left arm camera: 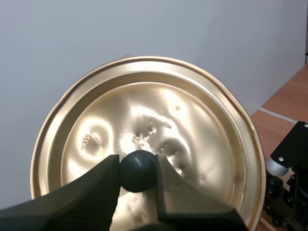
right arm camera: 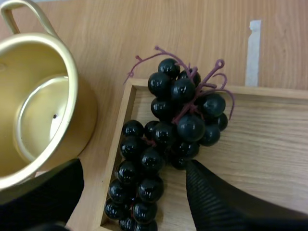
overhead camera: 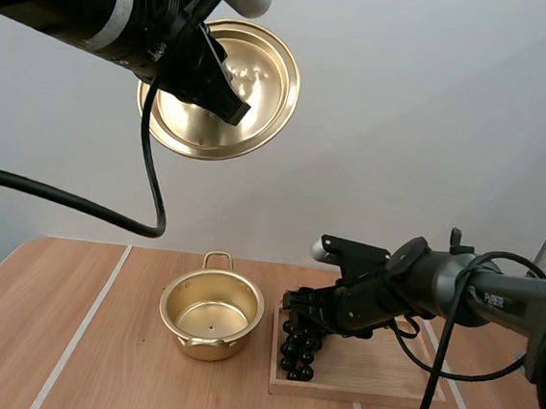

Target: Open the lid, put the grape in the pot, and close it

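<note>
A wooden bench (overhead camera: 39,327) stands before a plain pale wall. The open pot (overhead camera: 210,314) sits near the bench's middle, and the tray (overhead camera: 372,377) lies just beside it, toward the right edge. The grapes (right arm camera: 168,144) lie at the tray's pot-side end. Our left fingers (left arm camera: 96,187) pinch the knob (left arm camera: 138,172) of the lid (left arm camera: 192,120), held high above the bench. Our right fingers (right arm camera: 211,197) are spread either side of the bunch, not closed on it. Risks, in our judgement:
- A grasp on outer berries rather than the stem may shed fruit.
- The bunch may catch the tray wall or pot rim.
- The round knob may slip, dropping the lid.
</note>
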Robot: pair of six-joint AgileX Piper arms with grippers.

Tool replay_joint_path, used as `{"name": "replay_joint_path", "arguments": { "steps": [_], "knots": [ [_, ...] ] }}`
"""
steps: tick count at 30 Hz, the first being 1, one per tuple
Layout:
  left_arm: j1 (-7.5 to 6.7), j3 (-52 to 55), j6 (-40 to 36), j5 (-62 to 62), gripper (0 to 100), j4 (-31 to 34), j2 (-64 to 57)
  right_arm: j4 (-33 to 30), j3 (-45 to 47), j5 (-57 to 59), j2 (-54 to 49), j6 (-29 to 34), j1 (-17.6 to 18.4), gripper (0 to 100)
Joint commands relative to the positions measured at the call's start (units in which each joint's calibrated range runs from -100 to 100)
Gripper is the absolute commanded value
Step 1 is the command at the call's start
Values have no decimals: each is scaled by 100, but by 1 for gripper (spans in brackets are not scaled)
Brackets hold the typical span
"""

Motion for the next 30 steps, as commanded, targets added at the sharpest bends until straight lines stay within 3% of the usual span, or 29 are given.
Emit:
{"name": "replay_joint_path", "arguments": {
  "steps": [1,25,26,28,29,30],
  "knots": [
    [-25,-46,-142,-3,0,-44,-31,13,-40,-350,191,15,71,100],
    [-25,-46,-246,191,0,-91,-31,-45,-40,-1779,1558,-16,201,100],
    [-25,-46,-246,191,0,-91,-31,-45,-40,-1797,1562,-16,209,93],
    [-25,-46,-246,191,0,-91,-31,-45,-40,-1797,1562,-16,209,63],
    [-25,-46,-246,191,0,-91,-31,-45,-40,-1797,1562,-16,209,53],
    [-25,-46,-246,191,0,-91,-31,-45,-40,-1797,1562,-16,209,30]
  ]
}}
